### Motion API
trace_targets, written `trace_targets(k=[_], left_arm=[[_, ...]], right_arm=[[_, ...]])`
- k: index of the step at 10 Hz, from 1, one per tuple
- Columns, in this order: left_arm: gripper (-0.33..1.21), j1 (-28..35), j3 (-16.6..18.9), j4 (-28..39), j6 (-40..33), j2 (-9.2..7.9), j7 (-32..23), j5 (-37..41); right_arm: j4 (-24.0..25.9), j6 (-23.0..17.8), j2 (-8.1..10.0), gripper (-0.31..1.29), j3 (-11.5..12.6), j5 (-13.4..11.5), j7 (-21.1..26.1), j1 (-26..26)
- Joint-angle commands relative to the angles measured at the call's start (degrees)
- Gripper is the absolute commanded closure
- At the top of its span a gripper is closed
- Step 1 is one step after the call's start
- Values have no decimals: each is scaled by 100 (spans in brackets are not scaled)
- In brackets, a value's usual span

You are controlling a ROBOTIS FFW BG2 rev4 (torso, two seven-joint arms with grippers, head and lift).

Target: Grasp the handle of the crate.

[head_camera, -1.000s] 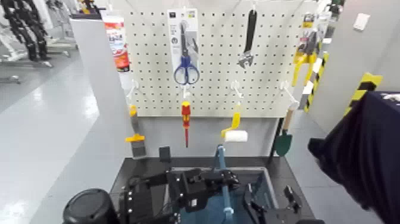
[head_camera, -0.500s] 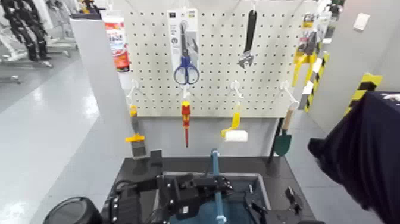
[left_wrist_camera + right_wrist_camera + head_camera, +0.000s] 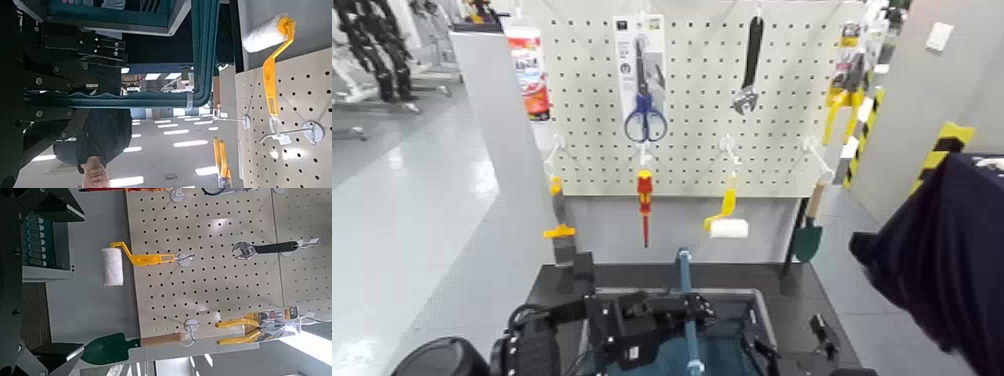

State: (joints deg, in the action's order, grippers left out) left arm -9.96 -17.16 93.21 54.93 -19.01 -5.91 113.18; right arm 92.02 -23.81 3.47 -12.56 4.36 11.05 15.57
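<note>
1. Your handle (image 3: 684,272) stands upright across the middle of the crate (image 3: 737,292), in front of the pegboard (image 3: 692,170).
2. Your left gripper (image 3: 703,309) is at that handle, its jaws closed on the bar.
3. You look to be past the grasp itself; now you are moving the crate left by its handle.
4. Your right gripper (image 3: 790,331) waits by the crate's right side, jaws wide apart, holding nothing.
</note>
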Motion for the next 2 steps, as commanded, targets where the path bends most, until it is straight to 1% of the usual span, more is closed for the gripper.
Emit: trace_targets(k=[1,2], left_arm=[[119,-24,-42,-14,0,-33,-7,20],[119,-33,-50,-22,0,-42,-7,20]], right_arm=[[0,-44,-5,14,16,-67,2,-1],[18,8,-5,14,34,-84,-24,-1]])
